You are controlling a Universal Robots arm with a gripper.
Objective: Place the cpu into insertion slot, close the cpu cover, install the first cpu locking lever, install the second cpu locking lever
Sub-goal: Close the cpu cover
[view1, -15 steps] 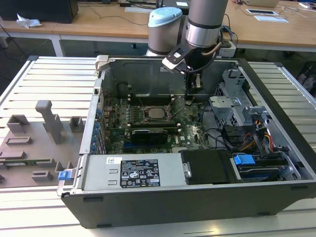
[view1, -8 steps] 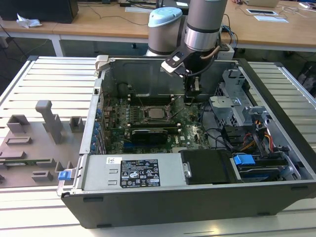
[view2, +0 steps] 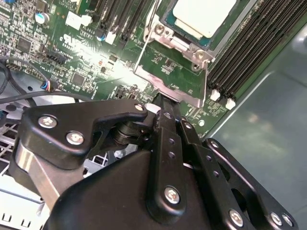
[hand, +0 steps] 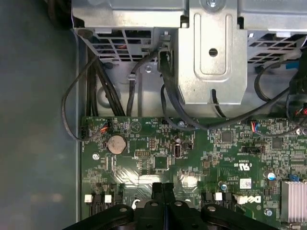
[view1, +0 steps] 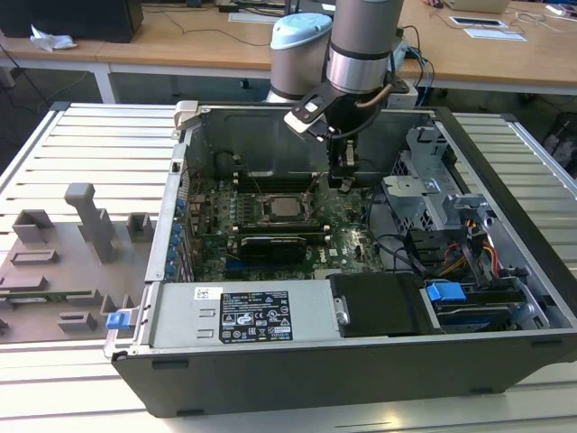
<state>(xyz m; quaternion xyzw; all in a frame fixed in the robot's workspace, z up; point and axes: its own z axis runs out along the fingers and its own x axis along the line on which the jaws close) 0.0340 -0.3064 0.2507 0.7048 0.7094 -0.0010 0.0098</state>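
Note:
The cpu point(view2: 204, 17) lies flat in the insertion slot point(view2: 166, 19), silvery top up; in the exterior view the cpu point(view1: 287, 207) sits mid-motherboard inside the open computer case. The cpu cover point(view2: 146, 76) is swung open away from the slot, and green board shows through its window. My gripper point(view2: 160, 103) is shut, its fingertips together against the cover's free edge. In the exterior view the gripper point(view1: 343, 180) hangs low over the board, to the cpu's right. In the first wrist view the gripper point(hand: 163, 188) has both fingers pressed together just above the board.
Long black memory slots point(view2: 249, 52) flank the socket. A metal drive cage point(hand: 211, 52) and black cables point(hand: 96, 86) are close to the gripper. The case wall point(view2: 268, 124) rises beyond the memory slots. A power supply point(view1: 257, 316) fills the case front. A grey fixture tray point(view1: 63, 262) lies outside, at the exterior view's left.

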